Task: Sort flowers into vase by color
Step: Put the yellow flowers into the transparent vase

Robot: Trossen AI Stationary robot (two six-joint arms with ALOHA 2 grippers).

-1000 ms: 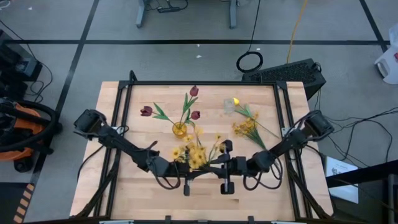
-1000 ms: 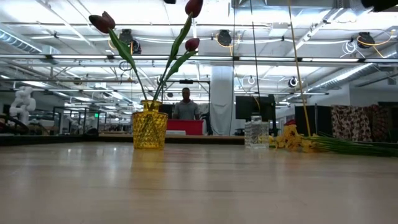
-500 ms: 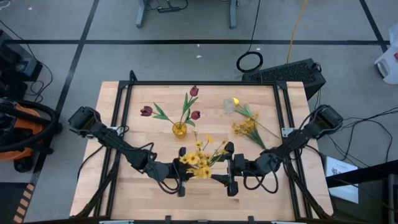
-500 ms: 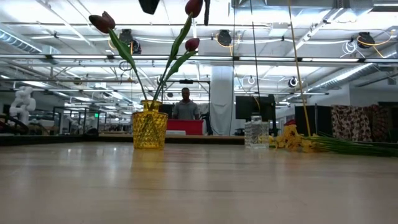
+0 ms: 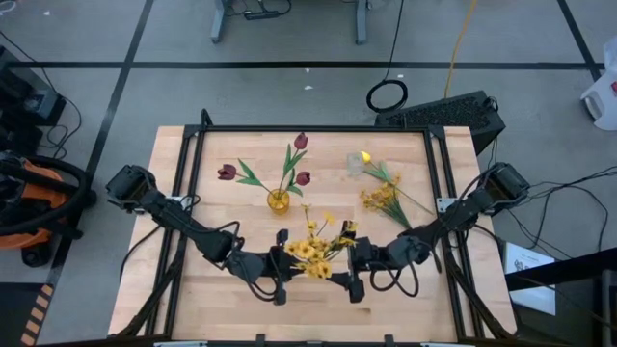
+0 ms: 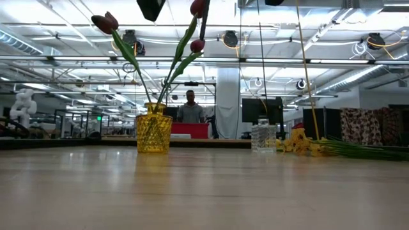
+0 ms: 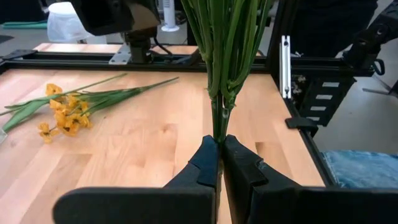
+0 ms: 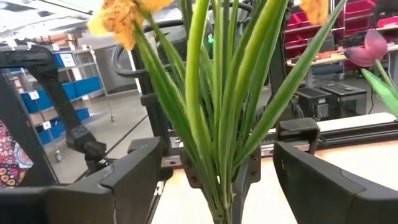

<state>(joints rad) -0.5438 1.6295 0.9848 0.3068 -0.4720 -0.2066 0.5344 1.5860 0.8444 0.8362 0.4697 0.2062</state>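
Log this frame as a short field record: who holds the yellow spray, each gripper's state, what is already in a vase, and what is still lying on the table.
held item: yellow blossom spray, stems clamped by the left gripper
left gripper: shut on the stems
right gripper: open, fingers either side of the stems
yellow vase: three dark red tulips
clear vase: empty
on table: another yellow spray and one yellow tulip lying flat

In the left wrist view the yellow spray's (image 7: pixel 231 56) blossoms run off the picture's edge; only stems show. The low view crops a dark red tulip (image 6: pixel 199 6) and the arms above. The person (image 6: pixel 190 108) behind the yellow vase (image 6: pixel 153 131) is half hidden, too small to describe
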